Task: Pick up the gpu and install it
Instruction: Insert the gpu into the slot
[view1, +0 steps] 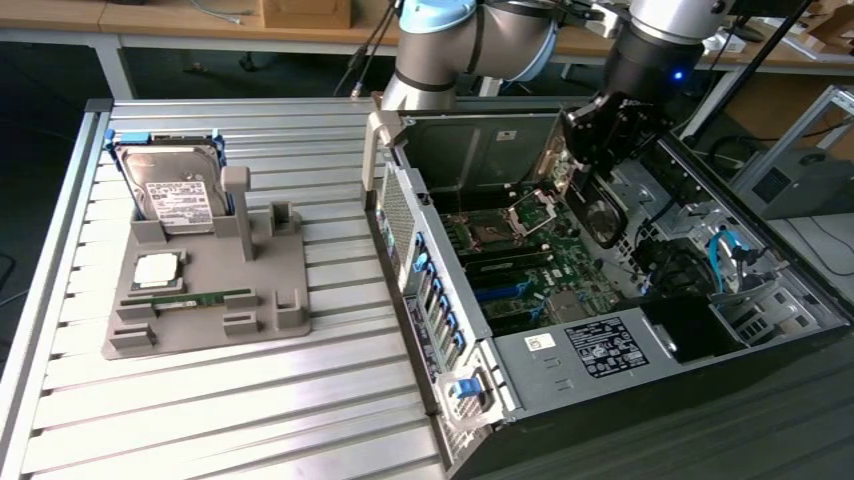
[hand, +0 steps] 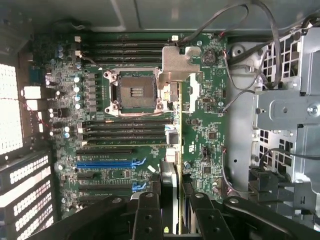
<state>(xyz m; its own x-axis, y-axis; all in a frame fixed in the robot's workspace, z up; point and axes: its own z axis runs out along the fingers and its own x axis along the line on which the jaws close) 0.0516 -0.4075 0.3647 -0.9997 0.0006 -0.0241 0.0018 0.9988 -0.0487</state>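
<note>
Trouble comes if my end effector (hand: 170, 216), half-closed and pinching the gpu (hand: 168, 176), tilts: the gpu could miss the blue slot (hand: 110, 163) nearby and scratch the green board (hand: 210, 145).

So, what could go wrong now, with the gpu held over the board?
1. The hand holds the gpu only between two fingers; it may tilt or slip.
2. The open socket and its raised latch lie close; a knock could harm them.
3. The gpu seems to run across the blue slot; pressed so, it would not seat.
</note>
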